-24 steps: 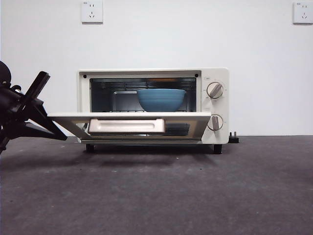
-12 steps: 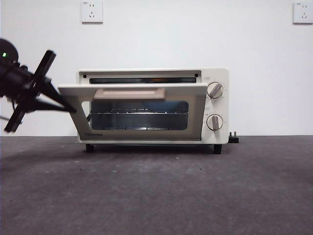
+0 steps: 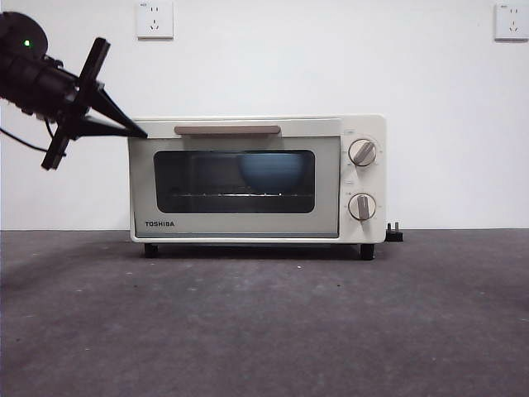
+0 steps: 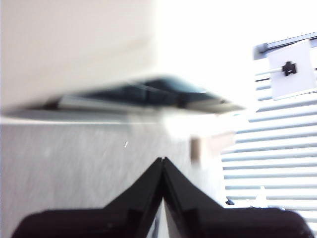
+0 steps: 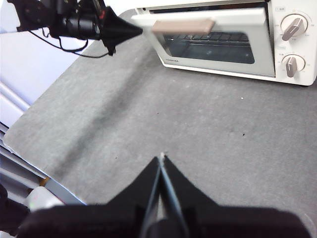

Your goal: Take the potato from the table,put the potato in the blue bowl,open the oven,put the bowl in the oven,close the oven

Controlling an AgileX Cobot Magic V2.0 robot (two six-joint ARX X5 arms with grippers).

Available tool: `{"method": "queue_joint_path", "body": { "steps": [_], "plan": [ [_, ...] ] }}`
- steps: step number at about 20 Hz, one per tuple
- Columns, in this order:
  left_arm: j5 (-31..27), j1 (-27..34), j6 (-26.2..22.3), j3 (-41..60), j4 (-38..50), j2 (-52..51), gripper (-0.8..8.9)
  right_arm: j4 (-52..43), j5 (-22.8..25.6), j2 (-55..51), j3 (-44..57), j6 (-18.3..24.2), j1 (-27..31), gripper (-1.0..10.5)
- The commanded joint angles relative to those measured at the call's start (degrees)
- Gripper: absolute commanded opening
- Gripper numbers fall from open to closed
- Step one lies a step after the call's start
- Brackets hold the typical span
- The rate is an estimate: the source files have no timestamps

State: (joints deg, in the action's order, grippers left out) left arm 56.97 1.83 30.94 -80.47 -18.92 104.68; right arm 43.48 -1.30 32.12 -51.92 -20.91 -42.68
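The oven (image 3: 257, 179) stands on the table (image 3: 264, 322) against a white wall, and it serves as the landmark for everything else. In the front view its dark glass door is up against the body, with the beige bar handle (image 3: 227, 130) running along the door's top edge; in the right wrist view the door's top edge stands slightly away from the body, so the two views do not quite agree on whether it is fully shut. Behind the glass, on the wire rack in the right half of the cavity, the blue bowl (image 3: 272, 169) shows as a dim blue shape. The potato cannot be made out through the glass or anywhere on the table. Two round knobs (image 3: 363, 152) sit one above the other on the panel right of the door, and a small black plug (image 3: 395, 234) lies on the table just behind the oven's right foot. Two white wall sockets (image 3: 155, 19) are mounted high on the wall, one above the oven's left part, the other well past its right end. The left gripper (image 3: 139, 131) reaches in from the left, its jaws pressed together into a point with nothing held, the tip at the door's upper left corner. The right gripper (image 5: 162, 157) hangs over bare table well in front of the oven, jaws likewise closed and empty.
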Motion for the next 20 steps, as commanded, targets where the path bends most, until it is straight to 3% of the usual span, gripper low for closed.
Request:
{"method": "queue_joint_path", "body": {
  "steps": [1,6,9,14,20],
  "plan": [
    [0.02,-0.04,0.70,-1.36,0.74,0.42,-0.07,-0.57,0.26,-0.09,0.44,-0.57,0.04,-0.1],
    [0.63,-0.07,0.74,-1.86,-0.63,0.42,-0.07,0.37,0.50,-0.04,0.44,-0.50,0.04,-0.1],
    [0.85,-0.37,-1.97,-1.86,-3.78,0.39,-0.07,1.64,3.13,-0.04,0.44,-0.50,0.04,-0.1],
    [1.01,-1.51,-11.69,-1.86,-13.40,-1.03,-0.07,4.96,6.23,-0.04,0.44,-0.55,0.04,-0.1],
    [-5.29,-4.00,-24.06,-1.84,-27.69,-8.00,-0.06,7.98,6.23,-0.02,0.44,-0.52,0.04,-0.1]
  ]
}}
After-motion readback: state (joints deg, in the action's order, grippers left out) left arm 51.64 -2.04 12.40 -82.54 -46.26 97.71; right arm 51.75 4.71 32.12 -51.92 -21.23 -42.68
